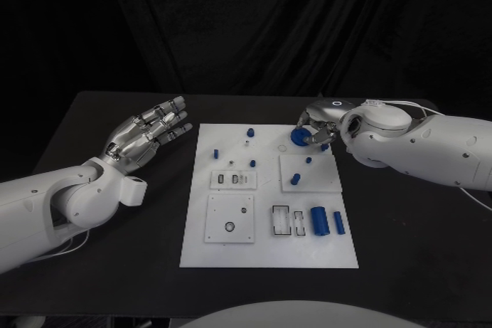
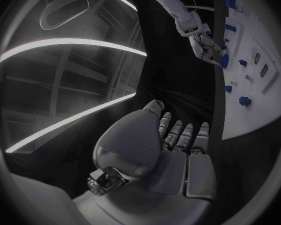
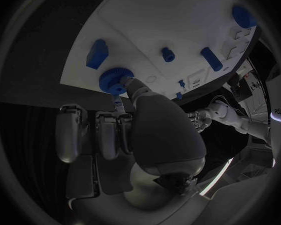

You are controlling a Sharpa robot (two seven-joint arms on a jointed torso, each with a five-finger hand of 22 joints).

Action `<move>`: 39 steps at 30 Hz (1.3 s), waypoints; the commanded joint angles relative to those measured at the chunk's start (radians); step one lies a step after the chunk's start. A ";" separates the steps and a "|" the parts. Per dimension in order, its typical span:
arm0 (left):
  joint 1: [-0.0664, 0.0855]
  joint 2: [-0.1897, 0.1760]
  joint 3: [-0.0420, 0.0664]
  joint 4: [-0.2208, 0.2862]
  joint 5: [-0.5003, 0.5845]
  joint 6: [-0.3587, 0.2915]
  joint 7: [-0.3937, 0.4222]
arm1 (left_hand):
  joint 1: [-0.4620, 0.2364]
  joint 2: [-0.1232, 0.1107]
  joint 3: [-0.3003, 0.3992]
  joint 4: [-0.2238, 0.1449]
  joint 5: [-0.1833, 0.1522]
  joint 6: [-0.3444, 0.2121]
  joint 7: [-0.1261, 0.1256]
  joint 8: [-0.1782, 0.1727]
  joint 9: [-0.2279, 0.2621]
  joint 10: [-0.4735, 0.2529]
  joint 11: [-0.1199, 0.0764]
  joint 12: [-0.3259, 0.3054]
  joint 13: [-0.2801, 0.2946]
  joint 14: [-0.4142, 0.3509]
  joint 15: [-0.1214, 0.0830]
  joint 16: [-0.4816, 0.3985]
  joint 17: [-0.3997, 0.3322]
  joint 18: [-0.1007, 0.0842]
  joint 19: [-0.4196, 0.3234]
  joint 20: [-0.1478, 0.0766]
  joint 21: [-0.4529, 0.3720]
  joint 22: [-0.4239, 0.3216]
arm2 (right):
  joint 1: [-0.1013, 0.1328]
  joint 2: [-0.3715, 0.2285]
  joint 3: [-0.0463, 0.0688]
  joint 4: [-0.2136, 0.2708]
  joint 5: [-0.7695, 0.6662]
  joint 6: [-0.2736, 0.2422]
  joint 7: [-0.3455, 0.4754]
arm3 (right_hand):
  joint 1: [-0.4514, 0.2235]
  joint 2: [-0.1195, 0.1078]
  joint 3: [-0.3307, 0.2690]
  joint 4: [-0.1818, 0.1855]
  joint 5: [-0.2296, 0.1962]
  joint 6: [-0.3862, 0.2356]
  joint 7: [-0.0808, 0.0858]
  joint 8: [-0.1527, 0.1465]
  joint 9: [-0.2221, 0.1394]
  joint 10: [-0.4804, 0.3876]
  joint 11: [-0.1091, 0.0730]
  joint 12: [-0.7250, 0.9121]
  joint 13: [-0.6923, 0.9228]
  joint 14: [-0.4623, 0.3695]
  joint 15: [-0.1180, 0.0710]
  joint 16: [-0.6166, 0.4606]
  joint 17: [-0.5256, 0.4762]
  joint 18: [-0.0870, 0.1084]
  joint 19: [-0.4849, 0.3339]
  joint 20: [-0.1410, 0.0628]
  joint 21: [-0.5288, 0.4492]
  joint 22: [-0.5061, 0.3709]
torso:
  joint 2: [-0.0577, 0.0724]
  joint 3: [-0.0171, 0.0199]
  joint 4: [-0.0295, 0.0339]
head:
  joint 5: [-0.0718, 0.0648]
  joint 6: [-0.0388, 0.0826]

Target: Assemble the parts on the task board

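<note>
Right hand pinches blue knob; left hand splayed flat

Two glossy white arms, silver hands with segmented fingers, thin white cables.

You have one task board, about nine blue parts counting the round one, and two hands.
</note>
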 commanded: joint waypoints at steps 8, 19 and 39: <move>-0.002 -0.004 0.001 0.005 -0.001 0.013 0.029 | -0.013 0.001 0.008 0.002 0.001 0.005 0.005 -0.006 0.000 -0.003 0.005 -0.002 0.000 -0.001 0.007 0.000 0.000 -0.007 0.002 -0.001 0.000 0.000 | 0.008 -0.023 -0.004 0.071 -0.005 -0.050 0.026 | -0.011 0.009 -0.012 -0.006 -0.038 0.059 -0.029 0.145 0.363 0.106 0.002 0.003 0.263 0.105 0.001 0.003 0.263 -0.002 0.016 0.000 0.011 0.202 | -0.001 -0.0002 -0.0012 | 0.004 0.002; -0.002 -0.003 0.001 0.006 -0.001 0.011 0.025 | -0.015 0.001 0.010 0.001 0.000 0.006 0.009 -0.005 0.000 -0.003 0.003 -0.002 0.000 -0.001 0.008 0.001 0.001 -0.008 0.002 -0.001 0.001 0.000 | 0.041 0.003 -0.003 0.140 -0.005 -0.079 0.046 | -0.019 0.010 -0.018 -0.002 -0.049 0.055 -0.030 0.156 0.377 0.106 0.003 0.003 0.263 0.105 0.001 0.003 0.263 -0.003 0.020 0.000 0.015 0.205 | -0.002 -0.0030 -0.0007 | 0.012 0.003; -0.002 0.011 0.001 -0.001 -0.001 0.016 0.016 | -0.016 0.000 0.011 0.001 -0.001 0.004 0.011 -0.005 0.000 -0.005 0.001 -0.005 0.000 0.001 0.009 0.001 0.001 -0.009 0.002 -0.001 0.000 0.000 | 0.043 0.169 -0.001 0.050 -0.005 -0.016 0.076 | -0.023 0.014 -0.023 0.003 -0.086 0.022 -0.027 0.156 0.394 0.106 0.005 0.003 0.263 0.105 0.003 0.003 0.263 -0.003 0.021 0.002 0.014 0.206 | 0.001 -0.0009 0.0026 | 0.010 -0.005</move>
